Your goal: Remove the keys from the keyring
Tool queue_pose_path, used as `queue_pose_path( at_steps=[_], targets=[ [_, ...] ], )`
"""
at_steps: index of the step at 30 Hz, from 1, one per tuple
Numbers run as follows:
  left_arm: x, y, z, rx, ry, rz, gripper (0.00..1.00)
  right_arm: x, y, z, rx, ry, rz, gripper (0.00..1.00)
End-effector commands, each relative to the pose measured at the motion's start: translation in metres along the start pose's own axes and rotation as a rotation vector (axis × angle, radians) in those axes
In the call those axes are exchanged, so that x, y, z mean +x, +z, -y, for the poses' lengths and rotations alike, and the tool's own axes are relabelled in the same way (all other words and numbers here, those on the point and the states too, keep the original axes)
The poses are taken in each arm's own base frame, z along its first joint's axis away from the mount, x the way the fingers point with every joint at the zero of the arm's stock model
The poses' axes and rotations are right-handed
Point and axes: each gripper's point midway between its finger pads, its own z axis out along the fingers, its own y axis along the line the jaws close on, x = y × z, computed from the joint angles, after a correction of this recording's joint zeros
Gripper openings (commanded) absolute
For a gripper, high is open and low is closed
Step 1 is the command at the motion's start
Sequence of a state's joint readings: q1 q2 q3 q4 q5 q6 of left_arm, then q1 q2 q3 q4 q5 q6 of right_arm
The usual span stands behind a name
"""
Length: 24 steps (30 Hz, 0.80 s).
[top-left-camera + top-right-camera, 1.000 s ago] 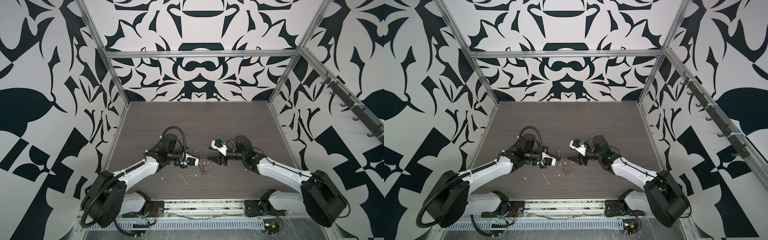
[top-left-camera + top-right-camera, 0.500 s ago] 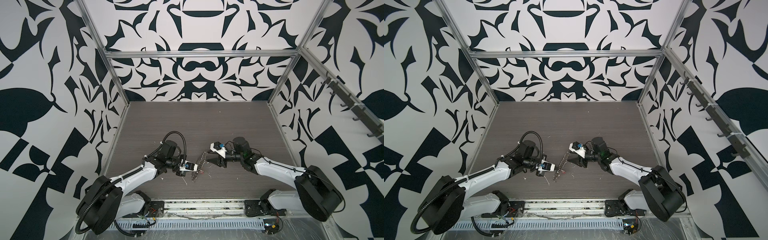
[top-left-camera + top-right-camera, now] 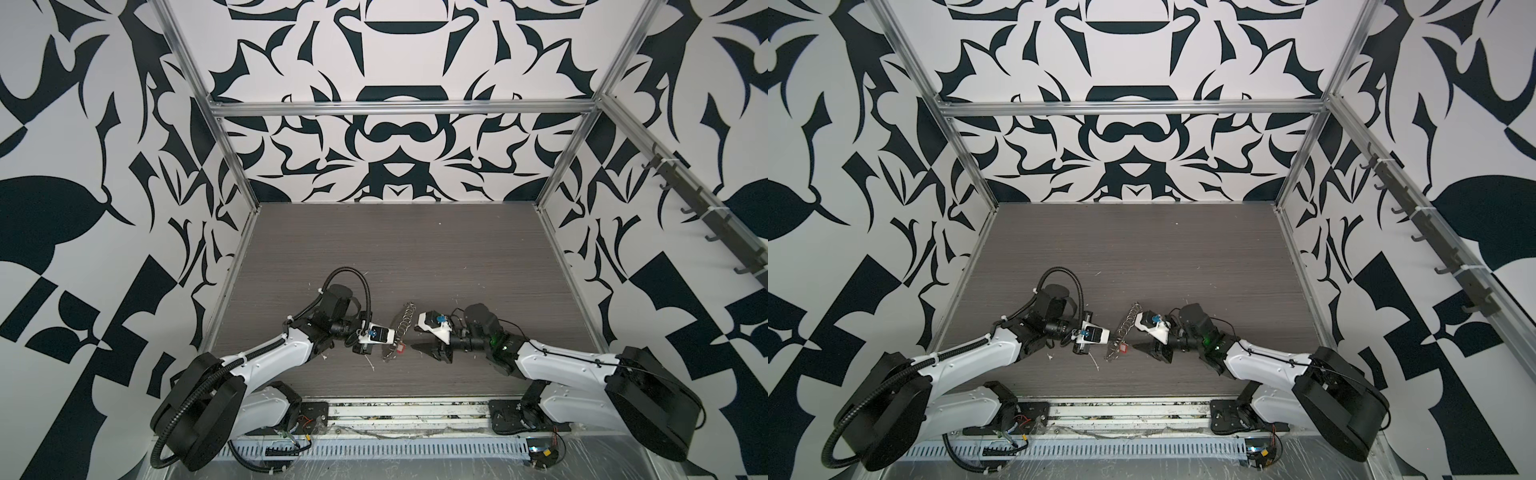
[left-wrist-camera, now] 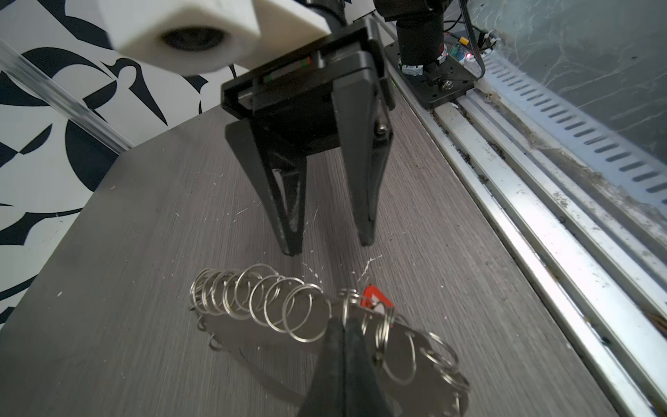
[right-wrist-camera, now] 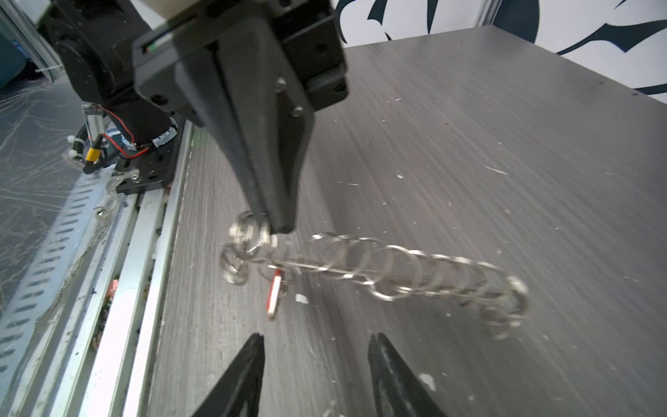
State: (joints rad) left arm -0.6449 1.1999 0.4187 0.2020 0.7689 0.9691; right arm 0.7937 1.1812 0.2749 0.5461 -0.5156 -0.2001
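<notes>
- Left gripper (image 5: 278,225) fingers pinched shut on the keyring (image 4: 346,307); the rings (image 4: 399,355) bunch beside them (red tag (image 4: 375,299) too).
- Right gripper (image 4: 329,245) fingers parted, empty, just beside the ring chain (image 4: 260,299).
- All near the desk's (image 3: 395,249) front rail (image 4: 505,173); open desk stretches behind toward the back wall (image 3: 395,145).

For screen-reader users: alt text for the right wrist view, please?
The shut black left tool pinches one end of a long bunch of silvery metal rings over the grey wood-grain table; a small red plastic tag hangs from it. The open black right tool faces it, touching nothing.
</notes>
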Motion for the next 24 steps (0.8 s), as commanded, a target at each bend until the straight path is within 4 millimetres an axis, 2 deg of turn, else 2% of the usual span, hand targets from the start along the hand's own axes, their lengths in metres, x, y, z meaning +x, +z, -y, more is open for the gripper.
queue_pose_path(
  at_steps=[1, 11, 18, 24],
  targets=[
    [0.021, 0.005, 0.001, -0.065, 0.064, -0.087, 0.00, -0.016, 0.003, 0.007, 0.073, -0.013, 0.070, 0.50],
    [0.015, 0.001, -0.008, -0.138, 0.180, -0.105, 0.00, -0.008, 0.009, 0.008, 0.127, -0.054, 0.077, 0.50],
    [0.015, 0.001, -0.014, -0.207, 0.253, -0.117, 0.00, -0.015, 0.013, 0.010, 0.142, -0.070, 0.108, 0.50],
    [0.002, 0.003, -0.021, -0.225, 0.202, -0.051, 0.00, -0.017, 0.019, 0.011, 0.133, -0.077, 0.129, 0.50]
  ],
)
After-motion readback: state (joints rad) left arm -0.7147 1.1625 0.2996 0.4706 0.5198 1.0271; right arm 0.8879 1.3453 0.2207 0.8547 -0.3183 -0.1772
